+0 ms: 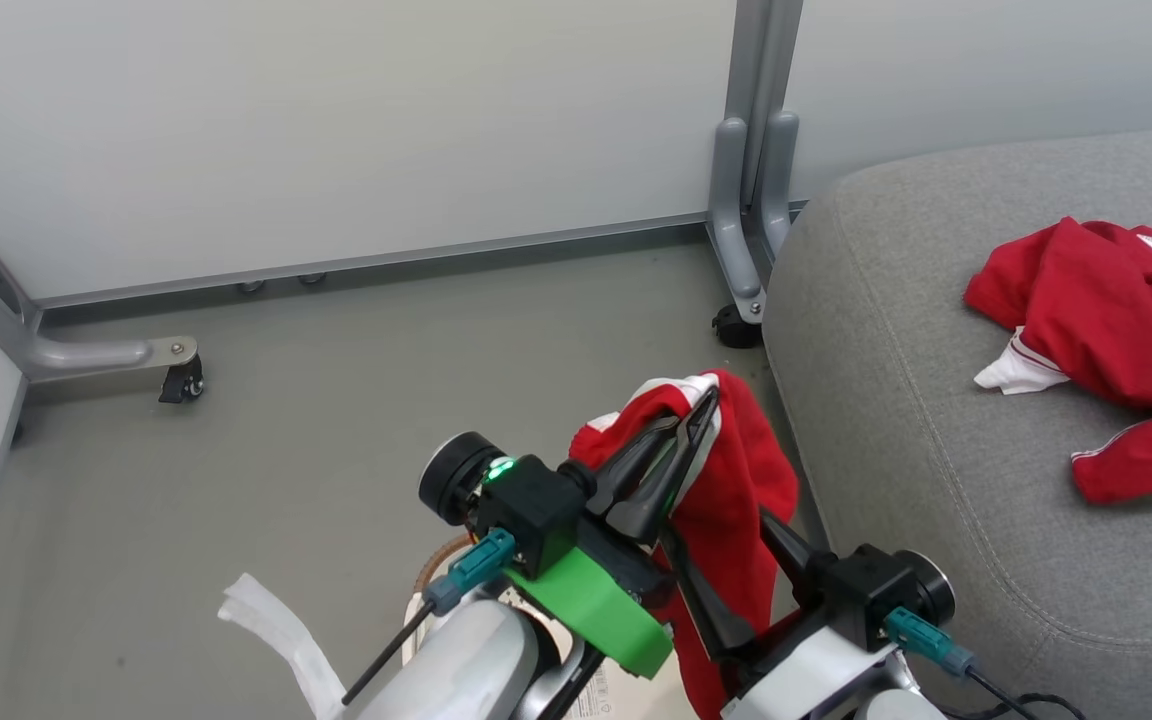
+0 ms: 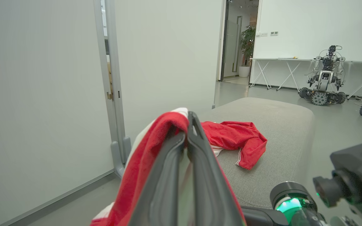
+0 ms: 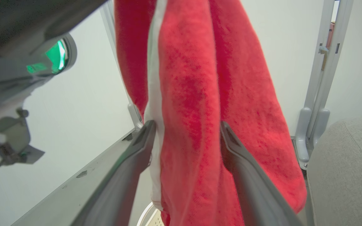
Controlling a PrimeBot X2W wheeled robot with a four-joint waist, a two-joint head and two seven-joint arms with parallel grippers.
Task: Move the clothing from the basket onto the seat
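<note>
Blk L end effector [image 1: 696, 405], green bracket [image 1: 596, 610], teal plugs [image 1: 476, 565].

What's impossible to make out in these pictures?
Head view: cream-white plastic basket with a brown rim mostly hidden behind the robot's arms; contents unseen.
Head and right wrist views: held bright red fabric garment, lower end cut off by the bottom edge.
Right wrist view: right arm's jaws gripping that garment or merely flanking it, unclear.

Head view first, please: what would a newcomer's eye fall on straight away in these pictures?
The bright red garment hanging from the shut left gripper at the lower middle strikes first, and the right gripper has its open fingers either side of the cloth lower down. Next comes a second red garment, crumpled on the grey seat at the right.
</note>
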